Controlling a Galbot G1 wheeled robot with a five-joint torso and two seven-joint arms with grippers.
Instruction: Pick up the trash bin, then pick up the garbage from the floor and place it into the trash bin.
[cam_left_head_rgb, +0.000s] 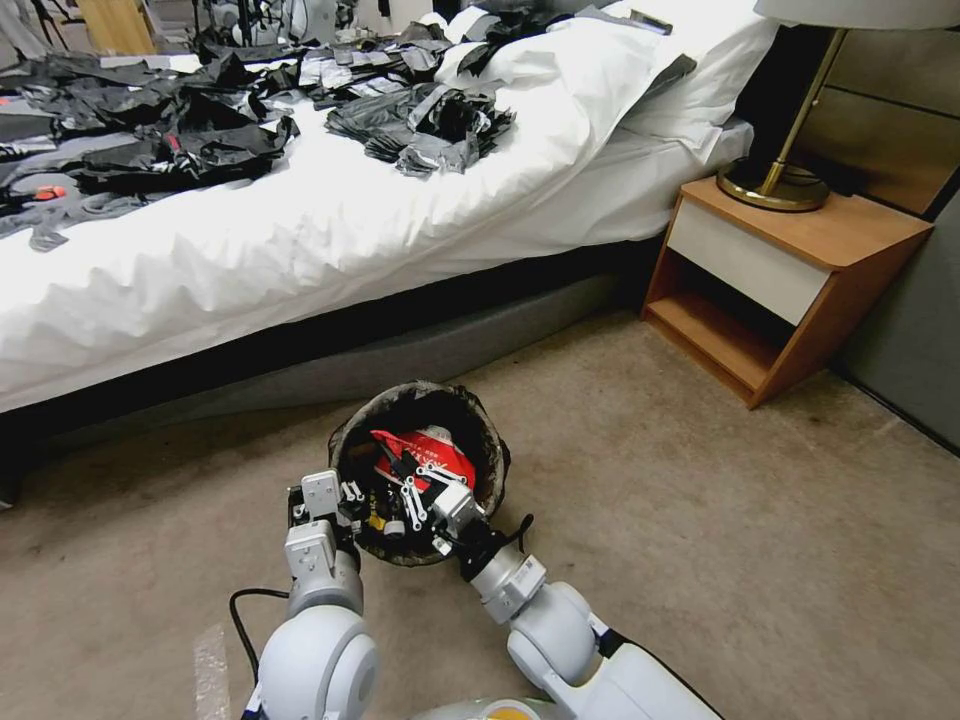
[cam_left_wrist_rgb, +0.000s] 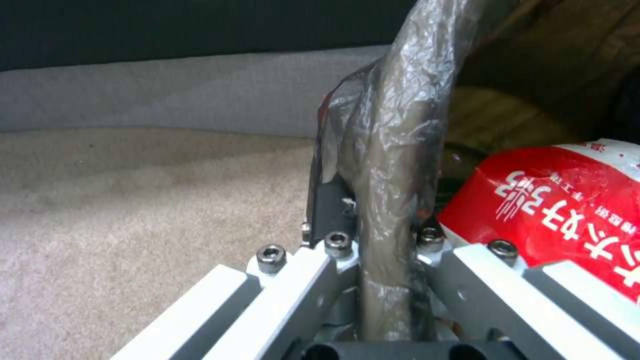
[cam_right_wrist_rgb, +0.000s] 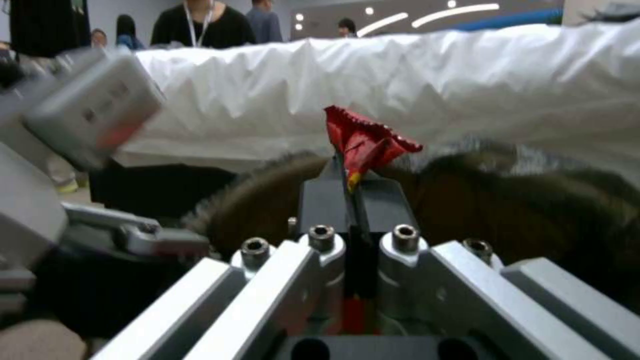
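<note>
The left end effector is seen pressed together on the liner-covered rim of the trash bin; in the left wrist view the plastic-wrapped rim passes between its fingers. The bin is held tilted above the carpeted floor, its mouth turned up toward the head camera. The right end effector is placed over the bin's opening, just beside the left one, its fingers pinched on a crumpled red wrapper, part of the garbage. A red-and-white snack packet lies inside the bin, beyond the right end effector and close against the left one. Both arms are extended forward and low, with wrists converging at the bin's near edge. The bin's body is partly hidden behind the dark liner and both end effectors. A bed stands beyond the bin.
</note>
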